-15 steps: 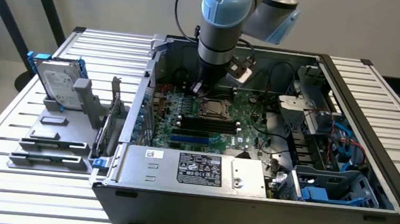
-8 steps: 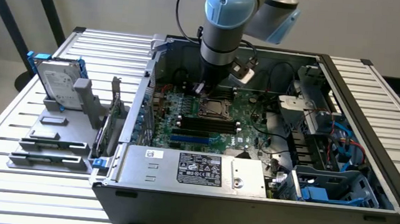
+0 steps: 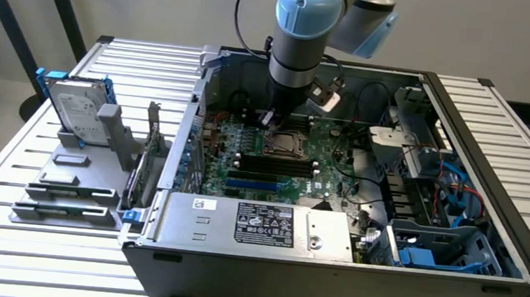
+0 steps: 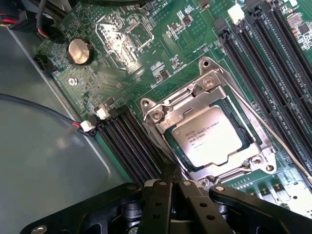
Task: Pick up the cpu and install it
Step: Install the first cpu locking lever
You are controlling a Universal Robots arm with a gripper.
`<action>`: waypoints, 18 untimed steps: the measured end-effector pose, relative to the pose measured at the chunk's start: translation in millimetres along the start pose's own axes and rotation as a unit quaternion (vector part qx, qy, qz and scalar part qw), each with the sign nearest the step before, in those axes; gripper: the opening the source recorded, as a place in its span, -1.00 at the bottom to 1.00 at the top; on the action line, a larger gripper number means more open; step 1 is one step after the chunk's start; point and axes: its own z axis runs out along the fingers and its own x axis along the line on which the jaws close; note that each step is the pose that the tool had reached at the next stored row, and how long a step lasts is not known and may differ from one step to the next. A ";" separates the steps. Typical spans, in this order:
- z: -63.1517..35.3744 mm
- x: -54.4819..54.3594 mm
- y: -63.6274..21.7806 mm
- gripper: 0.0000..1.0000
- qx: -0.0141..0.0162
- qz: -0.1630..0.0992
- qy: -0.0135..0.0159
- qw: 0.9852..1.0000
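Notes cpu [image 4: 207,139] lying in motherboard socket [image 4: 161,116], at 5 o'clock just off end effector [image 4: 171,190] in exterior view; latter pressed together, empty.

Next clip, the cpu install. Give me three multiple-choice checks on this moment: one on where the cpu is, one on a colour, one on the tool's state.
1. Where is the small square silver-topped cpu? A in the metal socket frame on the green motherboard; B in a cardboard box; C on a white plate.
2. What colour is the bracket round the big silver hard drive? A red; B blue; C yellow.
3. How do the fingers of the black tool stand? A wide open; B shut on the hard drive; C shut.
Answers: 1 A, the chip lies flat inside the frame. 2 B, blue plastic shows at the drive's edges. 3 C, the fingers meet with no gap, close beside the socket.
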 end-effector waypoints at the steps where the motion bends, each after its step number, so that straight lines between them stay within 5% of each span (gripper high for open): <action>1: 0.1 0.5 0.8 -0.79 0.000 0.000 0.000 1.000; 18: -3.1 2.6 2.0 -0.79 0.003 0.002 -0.006 1.000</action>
